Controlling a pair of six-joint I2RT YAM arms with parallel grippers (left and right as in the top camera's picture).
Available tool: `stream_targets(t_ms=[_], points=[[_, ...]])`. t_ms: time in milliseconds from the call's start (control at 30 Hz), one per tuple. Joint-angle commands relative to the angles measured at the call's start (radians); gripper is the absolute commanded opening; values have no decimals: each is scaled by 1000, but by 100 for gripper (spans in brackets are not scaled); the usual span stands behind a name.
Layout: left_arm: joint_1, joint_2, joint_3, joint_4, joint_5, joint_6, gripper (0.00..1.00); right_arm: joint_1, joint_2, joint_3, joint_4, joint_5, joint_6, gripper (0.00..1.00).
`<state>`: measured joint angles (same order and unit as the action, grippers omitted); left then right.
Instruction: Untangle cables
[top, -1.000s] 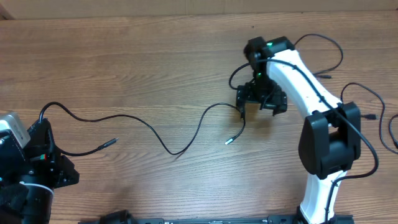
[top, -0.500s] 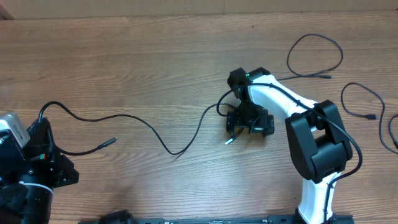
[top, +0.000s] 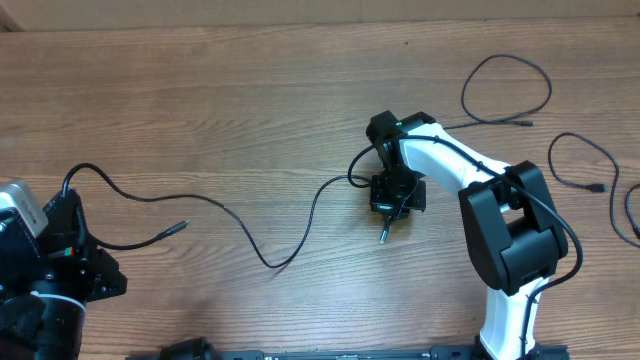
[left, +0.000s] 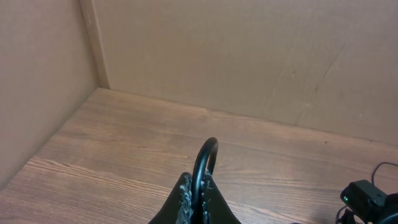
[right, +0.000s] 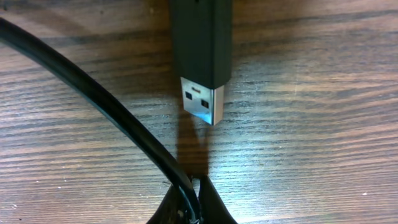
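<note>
A long thin black cable (top: 232, 207) snakes across the wooden table from my left gripper (top: 66, 193) to my right gripper (top: 393, 203). In the left wrist view my left gripper (left: 199, 190) is shut on a loop of the cable (left: 205, 155) that arches up between its fingers. My right gripper (right: 194, 190) is shut on the cable (right: 93, 87) close to its end. Just past those fingers the USB plug (right: 202, 81) hangs over the wood; from above this plug (top: 382, 238) points toward the table's front. Another plug end (top: 180, 228) hangs near the left arm.
Three separate black cables lie at the right: a loop (top: 505, 90) at the back, one (top: 580, 160) beside the right arm, one (top: 630, 215) at the edge. A cardboard wall (left: 249, 56) stands behind the table. The right arm's white links (top: 460, 160) reach over the middle right.
My right gripper moved left and toward the front, then went from open to shut on the cable near its plug. The cable's low bend shifted left. The left arm stayed still.
</note>
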<state>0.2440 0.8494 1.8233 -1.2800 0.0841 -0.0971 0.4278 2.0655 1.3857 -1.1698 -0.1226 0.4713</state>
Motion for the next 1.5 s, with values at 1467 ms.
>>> stream_targets(t_ms=[1467], points=[[4, 351, -16, 86, 148, 69, 5, 3, -140, 541, 107, -76, -210, 4]])
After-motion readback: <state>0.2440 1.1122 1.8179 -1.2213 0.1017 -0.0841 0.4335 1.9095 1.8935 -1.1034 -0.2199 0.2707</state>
